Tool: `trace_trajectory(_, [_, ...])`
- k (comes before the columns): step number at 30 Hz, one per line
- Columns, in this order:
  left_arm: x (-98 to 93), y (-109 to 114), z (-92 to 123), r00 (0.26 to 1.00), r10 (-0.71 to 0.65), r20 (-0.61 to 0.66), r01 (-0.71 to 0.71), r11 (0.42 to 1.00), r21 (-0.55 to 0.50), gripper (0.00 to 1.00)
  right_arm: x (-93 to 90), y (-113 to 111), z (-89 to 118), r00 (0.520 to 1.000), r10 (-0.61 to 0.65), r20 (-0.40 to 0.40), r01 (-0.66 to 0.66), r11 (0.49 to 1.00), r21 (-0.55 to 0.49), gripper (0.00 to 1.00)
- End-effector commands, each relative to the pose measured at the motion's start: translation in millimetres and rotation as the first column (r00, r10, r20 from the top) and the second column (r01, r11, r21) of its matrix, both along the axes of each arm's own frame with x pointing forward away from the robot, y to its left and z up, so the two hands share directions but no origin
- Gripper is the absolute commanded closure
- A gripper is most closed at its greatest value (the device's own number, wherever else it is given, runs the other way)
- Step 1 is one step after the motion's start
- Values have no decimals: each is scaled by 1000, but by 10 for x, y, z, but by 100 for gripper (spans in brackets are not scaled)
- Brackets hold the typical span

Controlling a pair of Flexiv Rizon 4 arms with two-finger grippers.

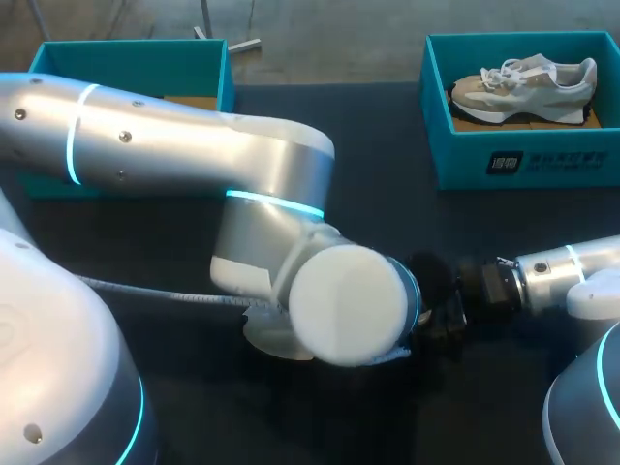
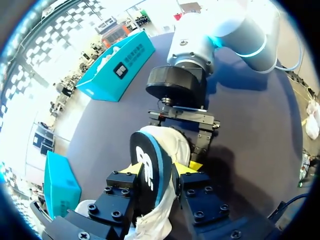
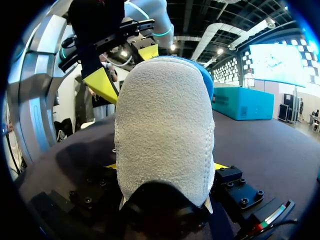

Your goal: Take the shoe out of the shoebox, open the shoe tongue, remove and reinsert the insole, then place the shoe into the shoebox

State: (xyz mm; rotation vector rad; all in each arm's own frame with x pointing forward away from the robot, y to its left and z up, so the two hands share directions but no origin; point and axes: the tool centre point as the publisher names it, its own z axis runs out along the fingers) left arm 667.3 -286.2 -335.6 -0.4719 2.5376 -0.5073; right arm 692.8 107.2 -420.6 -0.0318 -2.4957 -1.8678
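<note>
My left gripper clamps the insole edgewise. My right gripper, at its 12 o'clock, pinches a pale fleecy part — which item's, I cannot tell. One shoe lies in the shoebox, at the table's 1 o'clock. Step, I judge: insole remove-and-reinsert. Next — align it with a shoe mouth.

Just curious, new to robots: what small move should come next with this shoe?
Probably the left claw lets go to work on the tongue: it is clamped on the insole and the right claw on a pale fleecy part, leaving neither free.
</note>
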Motion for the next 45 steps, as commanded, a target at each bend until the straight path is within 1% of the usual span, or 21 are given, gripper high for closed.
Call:
trace_trajectory(1, [-57,6,-28,999,20,34,-20,1000,-1,64,-18,19,-16,1000,-1,1,1,1000,-4,100])
trace_trajectory(5, [-41,-8,-52,999,24,31,-24,1000,4,65,-18,19,-16,1000,-1,1,1,1000,-4,100])
trace_trajectory(16, [-16,-72,-77,993,74,91,-77,997,23,67,-18,19,-16,1000,-1,1,1,1000,-4,100])
trace_trajectory(26, [21,-110,-134,988,98,118,-103,994,39,69,-18,19,-16,1000,-1,1,1,1000,-4,100])
trace_trajectory(32, [42,-99,-126,986,111,125,-116,993,32,69,-18,19,-16,1000,-1,1,1,1000,-4,100])
trace_trajectory(38, [55,-95,-130,985,120,126,-123,992,24,72,-18,19,-16,1000,-1,1,1,1000,-4,100])
trace_trajectory(45, [82,-68,-99,983,133,129,-135,991,5,72,-18,19,-16,1000,-1,1,1,1000,-4,100])
